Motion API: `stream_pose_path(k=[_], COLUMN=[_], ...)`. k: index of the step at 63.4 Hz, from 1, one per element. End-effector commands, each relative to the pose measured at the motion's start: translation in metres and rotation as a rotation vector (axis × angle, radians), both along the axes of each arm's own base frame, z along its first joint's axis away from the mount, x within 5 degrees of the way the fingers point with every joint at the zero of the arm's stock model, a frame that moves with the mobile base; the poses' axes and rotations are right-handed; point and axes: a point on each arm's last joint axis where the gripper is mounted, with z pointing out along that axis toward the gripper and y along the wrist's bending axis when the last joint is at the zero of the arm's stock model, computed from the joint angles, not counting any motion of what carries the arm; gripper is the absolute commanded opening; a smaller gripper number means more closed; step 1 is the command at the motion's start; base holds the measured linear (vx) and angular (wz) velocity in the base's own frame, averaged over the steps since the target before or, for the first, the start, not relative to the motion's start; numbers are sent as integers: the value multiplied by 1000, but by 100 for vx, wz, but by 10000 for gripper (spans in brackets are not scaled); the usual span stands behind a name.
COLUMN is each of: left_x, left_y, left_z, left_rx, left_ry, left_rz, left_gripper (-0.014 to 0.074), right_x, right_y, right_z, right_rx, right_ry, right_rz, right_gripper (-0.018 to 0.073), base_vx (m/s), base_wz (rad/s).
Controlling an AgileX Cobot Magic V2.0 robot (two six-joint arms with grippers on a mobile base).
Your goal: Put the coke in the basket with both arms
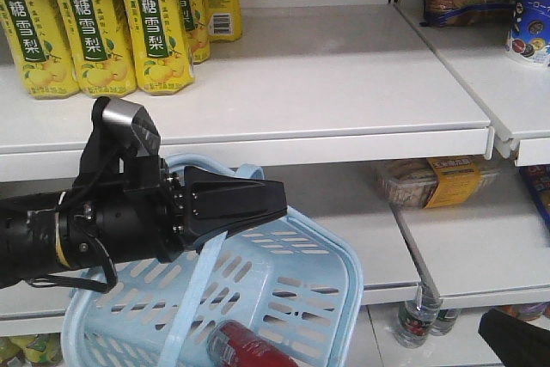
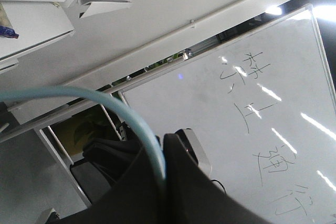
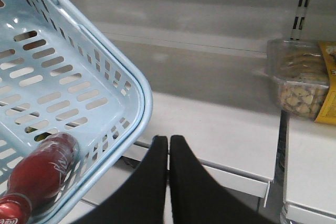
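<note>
the basket (image 1: pixel 301 290) is held up in front of the shelving, tilted, with its strap-like handle (image 1: pixel 193 294) pinched in the left claw (image 1: pixel 279 199). in the left wrist view the pale blue strap (image 2: pixel 105 100) is seen arching down into the narrow slit between the two black fingers (image 2: pixel 184 182), which are closed tight on it. a grey-topped block (image 1: pixel 129 122) sits on the wrist of this arm.

the coke (image 1: pixel 245 345) lies on its side inside the basket, at the lower end against the slotted wall. in the right wrist view the red bottle (image 3: pixel 44 174) is seen directly inside the basket, with part of its white script visible; the wording cannot be read in full.

the right claw (image 3: pixel 168 145) is shown just outside the rim of the basket (image 3: pixel 142 103), its two pointed fingers pressed together with nothing between them. in the front view only a dark corner of it (image 1: pixel 516 341) is visible at the lower right.

on the upper shelf (image 1: pixel 344 83), yellow drink packs (image 1: pixel 159 23) are printed with "冰糖雪梨" on dark green bands above pictures of pears. on the middle shelf a clear tub of snacks (image 1: pixel 434 180) carries a yellow label whose text is too small to read. handwritten chinese characters are seen on a whiteboard (image 2: pixel 262 119) in the left wrist view, too loose to be read with certainty.
</note>
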Motion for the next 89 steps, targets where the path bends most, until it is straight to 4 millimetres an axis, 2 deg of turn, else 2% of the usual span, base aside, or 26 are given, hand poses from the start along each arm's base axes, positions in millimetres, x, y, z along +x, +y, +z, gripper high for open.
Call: stream_pose_path(k=[1,18,34,61,68,77,89], left_x=[-10,-4,-5,-6,-5,-3,-17], left_y=[3,3,-5,-8,-3,15,38], left_z=[34,30,27,36,34,18,-2], left_rx=[-207,-173,-29,111,156,233,414], left_ry=[-58,-65,-199,-567,-598,-545,-602], left_rz=[-65,4,131,351,445,614,714], left_gripper=[-6,-6,-6,-6,-6,-6,-6], right_x=[2,2,2,2,2,2,2], right_y=[-2,-2,-2,-2,-2,-2,-2], right_z=[12,12,12,12,12,12,12], right_rx=[30,30,30,29,29,29,29], right_ry=[-49,-49,-48,-48,-48,-48,-48], right_rz=[-31,-31,-30,-29,-29,-29,-29], right_gripper=[-5,-5,-5,-5,-5,-5,-5], base_vx=[0,0,0,0,0,0,0], base_wz=[0,0,0,0,0,0,0])
